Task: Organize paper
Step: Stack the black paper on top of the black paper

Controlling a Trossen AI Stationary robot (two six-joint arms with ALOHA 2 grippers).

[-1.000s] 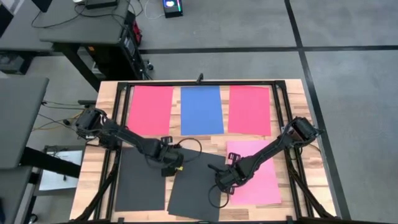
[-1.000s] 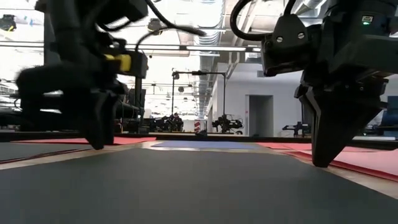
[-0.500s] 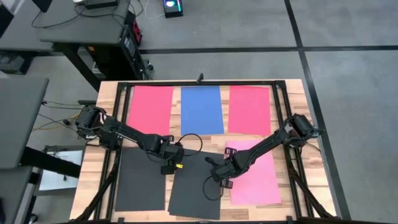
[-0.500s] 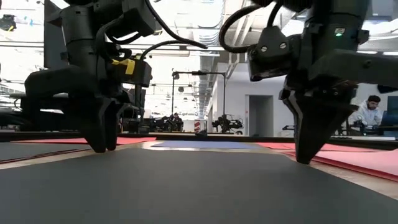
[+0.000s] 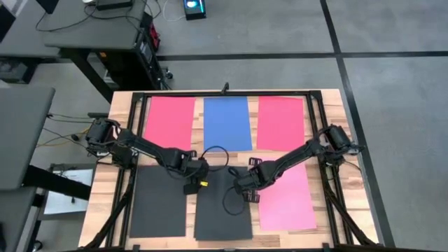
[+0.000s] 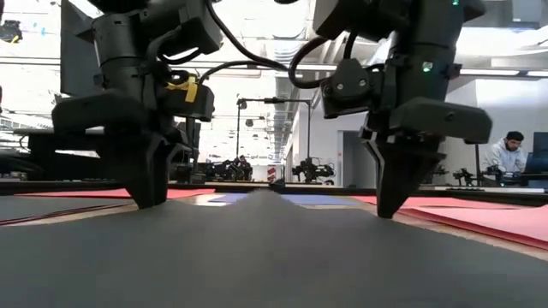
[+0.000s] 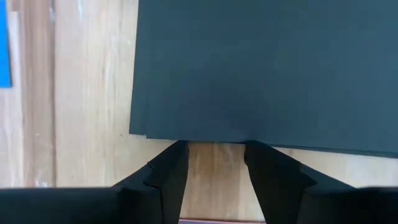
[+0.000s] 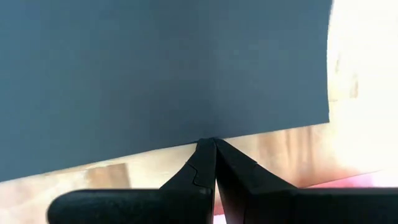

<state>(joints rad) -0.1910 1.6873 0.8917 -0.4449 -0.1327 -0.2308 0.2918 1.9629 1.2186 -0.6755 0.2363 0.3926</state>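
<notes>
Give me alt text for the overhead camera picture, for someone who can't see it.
Seen from above, the left gripper and right gripper are at the left and right edges of the middle dark grey sheet on a wooden table. Another dark grey sheet and a pink sheet flank it; two red sheets and a blue sheet lie behind.

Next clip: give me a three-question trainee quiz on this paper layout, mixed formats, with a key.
1. How many sheets lie in the far row?
2. True or false: the right gripper is shut.
3. The grippers are at the left and right edges of which sheet? A) blue sheet B) middle dark sheet C) pink sheet

Key
1. Three: red, blue, red.
2. True; the left gripper stands partly open.
3. B
</notes>
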